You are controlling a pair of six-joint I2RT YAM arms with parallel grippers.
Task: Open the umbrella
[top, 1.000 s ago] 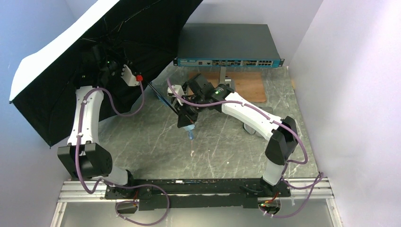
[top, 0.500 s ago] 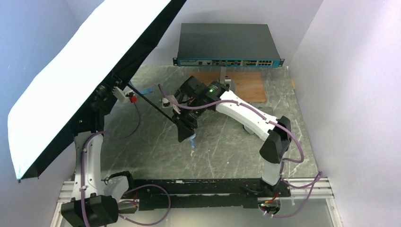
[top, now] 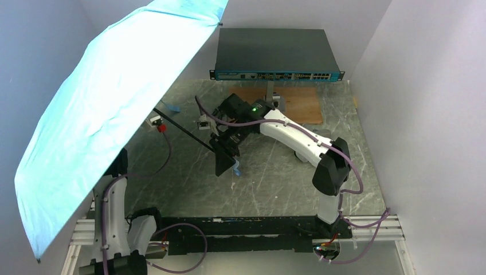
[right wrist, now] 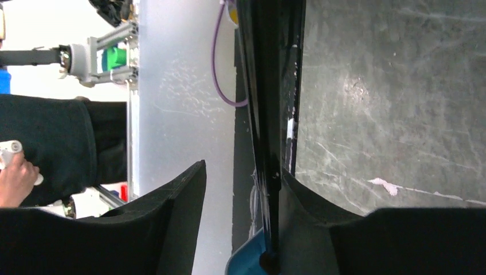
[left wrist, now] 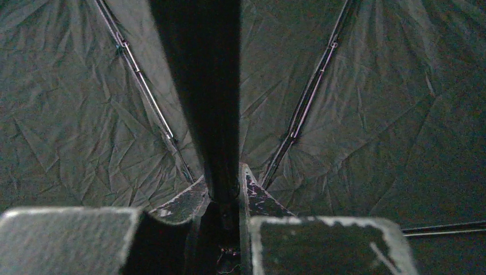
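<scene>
The umbrella's sky-blue canopy (top: 114, 114) is spread wide over the left side and hides most of my left arm. Its thin black shaft (top: 186, 130) slants down to the right, to my right gripper (top: 224, 156); the pale-blue handle (top: 236, 169) pokes out below it. In the left wrist view my left gripper (left wrist: 223, 192) is shut on the shaft (left wrist: 220, 114) just under the black underside (left wrist: 372, 114) and its ribs. In the right wrist view my right gripper (right wrist: 240, 169) is open. The shaft (right wrist: 269, 114) rests against one finger, well apart from the other, with the handle (right wrist: 249, 260) at the bottom.
A dark network switch (top: 275, 54) stands at the back, with a wooden board (top: 298, 103) in front of it. Walls close in on both sides. A white scrap (top: 232, 184) lies on the marble table. A person's hand (right wrist: 17, 172) shows beyond the table edge.
The canopy has swung over, so its blue top now faces the camera. My left arm has drawn back under it. My right gripper has opened off the shaft.
</scene>
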